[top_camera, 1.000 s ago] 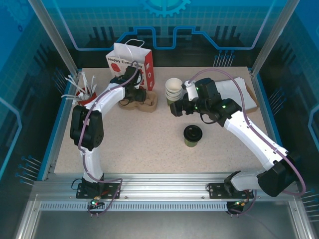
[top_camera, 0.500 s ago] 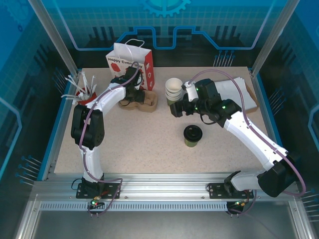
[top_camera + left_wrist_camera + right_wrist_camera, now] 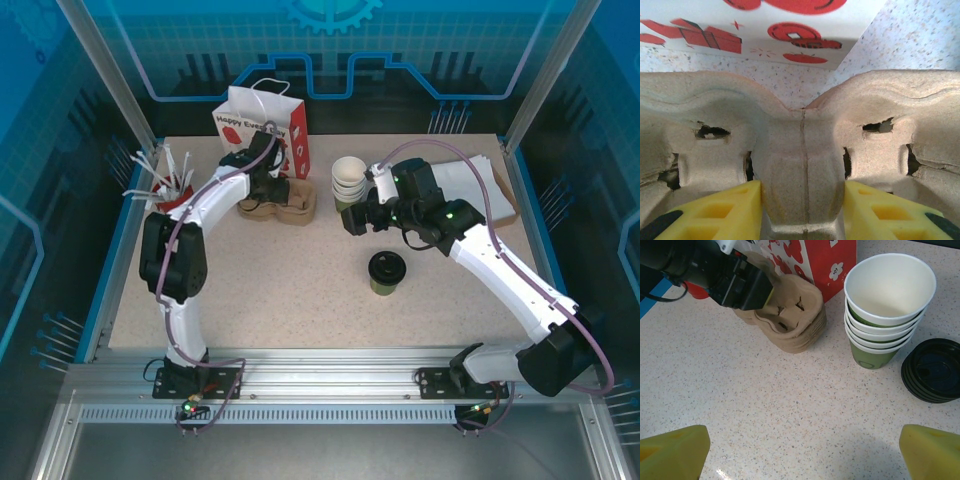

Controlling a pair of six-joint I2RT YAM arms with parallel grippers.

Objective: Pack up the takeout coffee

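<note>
Left gripper [image 3: 802, 202] is clamped on the middle ridge of the pulp carrier [image 3: 802, 150], with a yellow finger [image 3: 730, 210] pressed to each side. Upright and lidded, the coffee [image 3: 386, 272] stands on the table [image 3: 280, 300], right of centre and nearer than the other things, with nothing touching it. Just beyond it hangs the right gripper [image 3: 805, 450], jaws spread wide and empty. Farther off stands the cup stack [image 3: 887, 310] with black lids [image 3: 935, 370] just beside it. The carrier is to the stack's left, and the red-and-white bag [image 3: 262, 125] stands behind it at the far edge.
</note>
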